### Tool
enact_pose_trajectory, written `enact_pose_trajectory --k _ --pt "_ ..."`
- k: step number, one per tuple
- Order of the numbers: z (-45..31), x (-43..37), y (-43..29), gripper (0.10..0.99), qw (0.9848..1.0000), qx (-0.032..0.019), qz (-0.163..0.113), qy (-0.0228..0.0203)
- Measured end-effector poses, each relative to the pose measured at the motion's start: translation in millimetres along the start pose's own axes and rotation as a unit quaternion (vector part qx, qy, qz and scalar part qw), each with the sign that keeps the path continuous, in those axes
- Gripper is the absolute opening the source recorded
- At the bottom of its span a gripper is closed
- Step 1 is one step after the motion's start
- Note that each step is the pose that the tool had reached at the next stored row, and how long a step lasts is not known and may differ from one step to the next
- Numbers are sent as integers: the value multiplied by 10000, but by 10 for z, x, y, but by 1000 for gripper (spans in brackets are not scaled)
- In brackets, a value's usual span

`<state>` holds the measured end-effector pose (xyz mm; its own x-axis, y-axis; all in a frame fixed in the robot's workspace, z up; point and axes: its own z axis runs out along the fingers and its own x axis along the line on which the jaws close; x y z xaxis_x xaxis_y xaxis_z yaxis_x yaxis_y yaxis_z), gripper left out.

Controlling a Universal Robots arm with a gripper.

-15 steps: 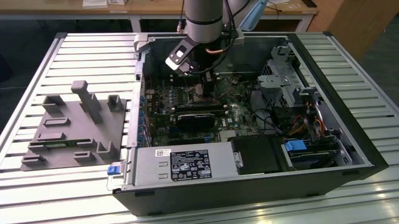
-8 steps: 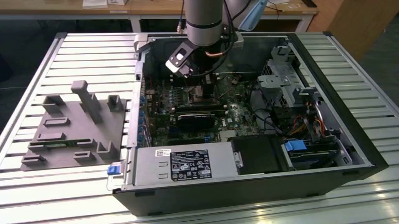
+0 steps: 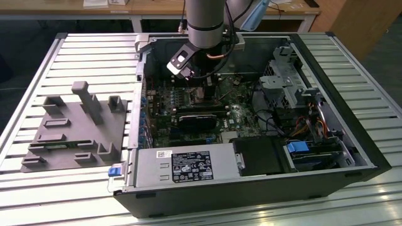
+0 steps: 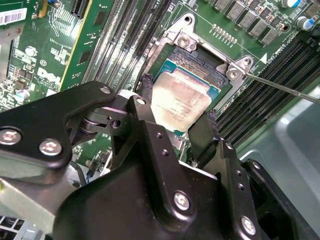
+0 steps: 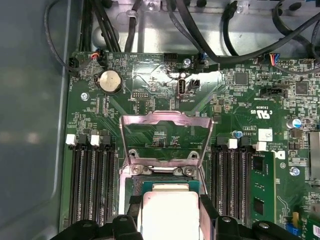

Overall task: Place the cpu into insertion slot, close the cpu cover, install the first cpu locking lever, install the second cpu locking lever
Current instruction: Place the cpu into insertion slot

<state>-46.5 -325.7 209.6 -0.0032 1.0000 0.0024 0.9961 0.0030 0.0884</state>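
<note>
Second wrist view: cpu [image 4: 176,104] within tool [image 4: 179,98]

An open case [image 3: 361,150] lay on a slatted table [image 3: 37,197]; the arm [image 3: 204,21] stood over its far half, with the gripper [image 3: 196,79] low above the green board [image 3: 242,115]; a black module [image 3: 197,121] lay on the board just nearer than the gripper; a silver supply [image 3: 150,172] with a white label lined the near edge, a blue tab [image 3: 114,171] at its corner; a grey cage [image 3: 283,82] stood at the exterior view's right; a grey fixture [image 3: 72,127] sat on the table at the exterior view's left, apart from the case.
</note>
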Motion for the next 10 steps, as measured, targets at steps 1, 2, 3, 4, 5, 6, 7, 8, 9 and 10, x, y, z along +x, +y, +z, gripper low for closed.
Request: enact_pose_trajectory --k 1,2,3,4,5,6,7,8,9,10 --pt "21 7 -2 537 10000 1 3 0" --pt "30 9 -3 537 10000 1 3 0" --pt "38 11 -4 537 10000 1 3 0" --pt "46 13 -5 537 10000 2 4 0" --pt "53 15 -6 537 10000 2 4 0" --pt "59 17 -6 537 10000 2 4 0" --pt "66 18 -6 537 10000 2 3 0" --pt "73 19 -7 537 10000 2 3 0" --pt "80 20 -8 537 10000 2 4 0" --pt "88 22 -10 537 10000 2 4 0"
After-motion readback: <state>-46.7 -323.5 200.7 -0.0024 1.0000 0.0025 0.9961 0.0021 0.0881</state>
